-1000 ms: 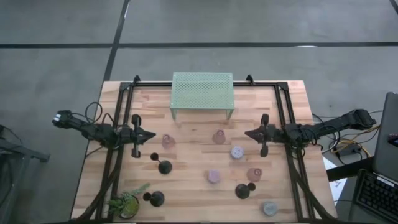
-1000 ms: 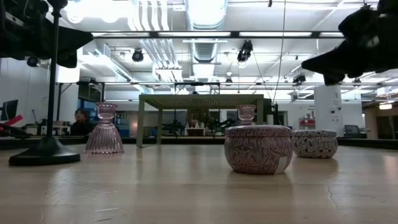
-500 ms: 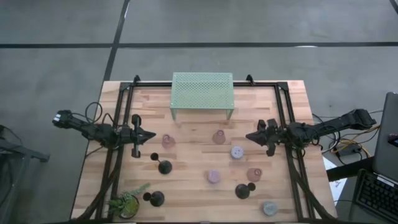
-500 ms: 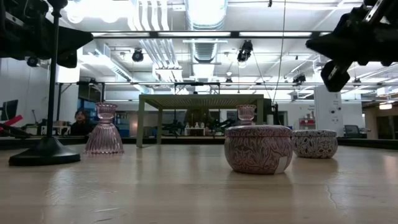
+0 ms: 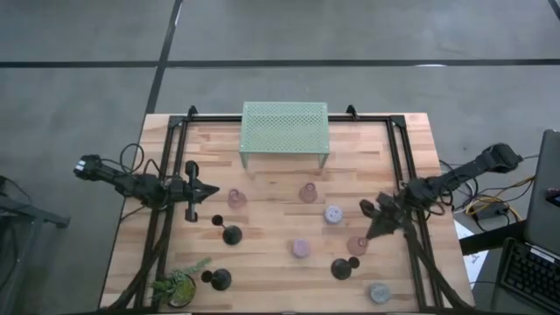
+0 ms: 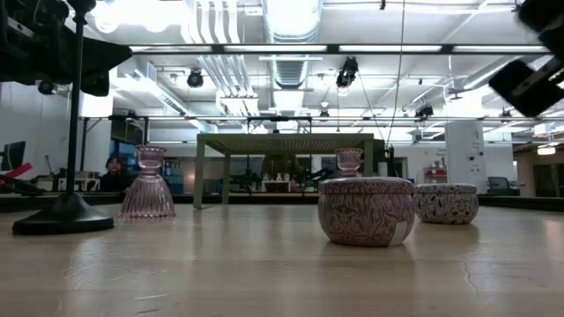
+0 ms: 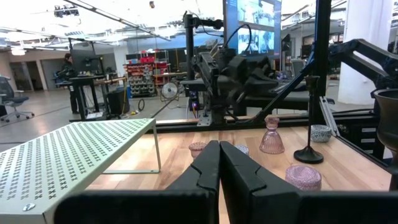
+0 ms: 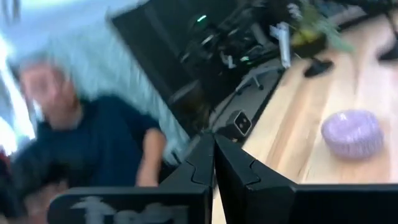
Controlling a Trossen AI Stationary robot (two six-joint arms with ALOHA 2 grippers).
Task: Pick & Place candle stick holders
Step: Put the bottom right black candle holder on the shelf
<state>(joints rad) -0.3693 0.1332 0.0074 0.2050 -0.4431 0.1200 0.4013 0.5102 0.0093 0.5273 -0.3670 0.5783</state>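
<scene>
Where wooden table ends, grey concrete floor begins.

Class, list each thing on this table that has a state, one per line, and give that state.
Left pincer: shut, empty, above the table's left side.
Right pincer: shut, empty, near a pink cup.
Black candle stick holders: three, all upright.
Pink cups: three, upright, untouched.
Round pucks: three, resting flat.
Mesh rack: standing, nothing on top.
Potted plant: upright.

Grey concrete floor crossed by dark seams, pale wooden surface, open workshop hall with white ceiling ducts, bright strip lights, shelving and screens beyond, a seated person nearby
</scene>
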